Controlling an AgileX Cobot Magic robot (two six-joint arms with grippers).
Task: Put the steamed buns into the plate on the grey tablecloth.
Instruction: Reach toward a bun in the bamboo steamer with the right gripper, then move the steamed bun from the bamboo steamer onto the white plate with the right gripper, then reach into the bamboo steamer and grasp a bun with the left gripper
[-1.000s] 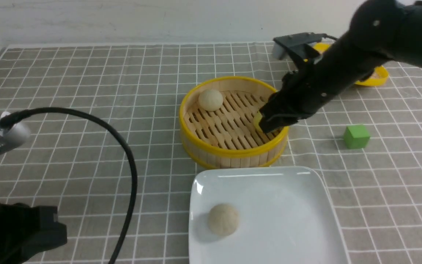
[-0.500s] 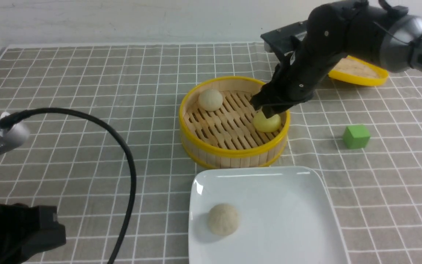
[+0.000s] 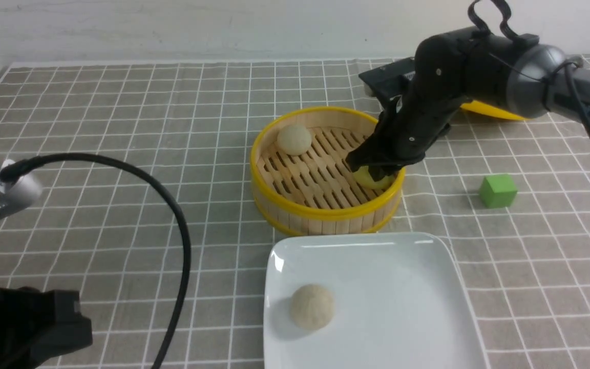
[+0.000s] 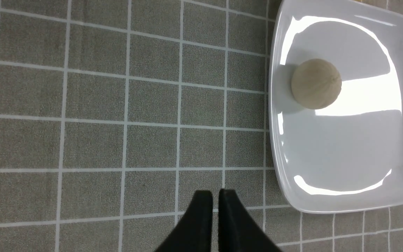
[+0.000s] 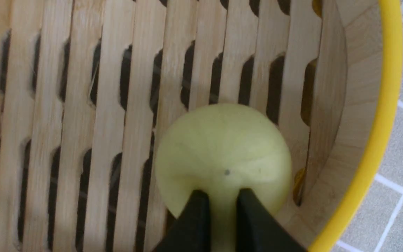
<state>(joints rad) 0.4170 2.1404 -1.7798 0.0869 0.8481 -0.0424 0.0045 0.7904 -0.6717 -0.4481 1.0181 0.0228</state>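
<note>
The white square plate (image 3: 402, 307) (image 4: 345, 150) lies on the grey tablecloth (image 3: 121, 102) at the near edge, with one cream steamed bun (image 3: 312, 306) (image 4: 316, 88) on it. Behind it stands the bamboo steamer (image 3: 325, 218) (image 5: 380, 140), holding a second cream bun (image 3: 294, 139) at its far left and a yellow bun (image 3: 374, 178) (image 5: 222, 150) at its right wall. My right gripper (image 3: 372, 171) (image 5: 222, 196) reaches into the steamer, its jaws close together and pinching the top of the yellow bun, which still rests on the slats. My left gripper (image 4: 212, 196) hangs shut and empty over the cloth left of the plate.
A green cube (image 3: 498, 190) sits on the cloth right of the steamer. The yellow-rimmed lid (image 3: 489, 110) lies at the back right, mostly behind my right arm. A black cable (image 3: 182, 230) arcs over the left side of the cloth.
Half a second ago my right gripper stood raised above the yellow bun; it has since come down and closed on it. The left arm has hardly moved.
</note>
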